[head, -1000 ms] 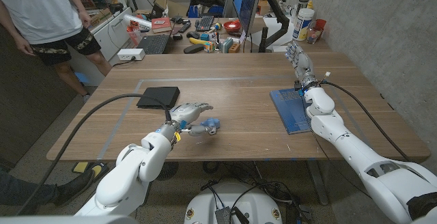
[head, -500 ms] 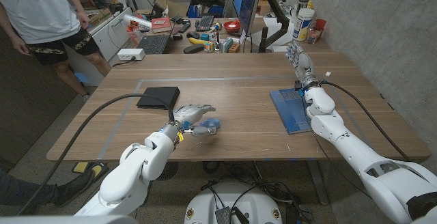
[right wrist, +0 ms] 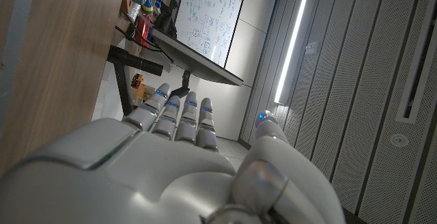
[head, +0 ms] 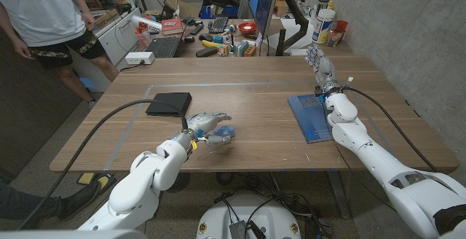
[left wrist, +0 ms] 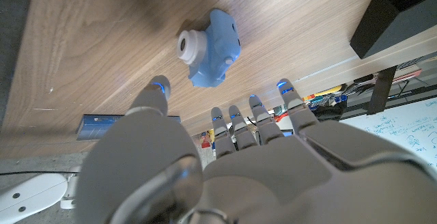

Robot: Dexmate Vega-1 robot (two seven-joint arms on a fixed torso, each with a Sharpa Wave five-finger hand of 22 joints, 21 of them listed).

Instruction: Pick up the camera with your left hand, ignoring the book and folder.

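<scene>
Since a second ago, the left hand (head: 206,122) has crept a little farther toward the small blue camera (head: 224,132), its fingers now reaching over the toy's near side. From the head view, that hand hovers with fingers spread and holds nothing, the camera lying on the wooden table (head: 247,86) just beside its fingertips. A black folder (head: 169,103) sits behind the hand, near but apart from it, with a thick black cable passing its left edge. The blue book (head: 312,117) lies across the table beside the right forearm, and the right hand (head: 320,63) stands raised past it, fingers apart and empty. A person in a white shirt (head: 44,9) stands at the table's far left corner.

Seen from the left wrist, the camera (left wrist: 209,48) is smooth rounded plastic with a white ring lens, resting on grained wood just clear of the grey fingers (left wrist: 256,118); the folder's (left wrist: 398,12) matte corner shows near it.

Over the right wrist, the glossy pale hand (right wrist: 171,149) has fingers extended toward a whiteboard (right wrist: 208,22).
</scene>
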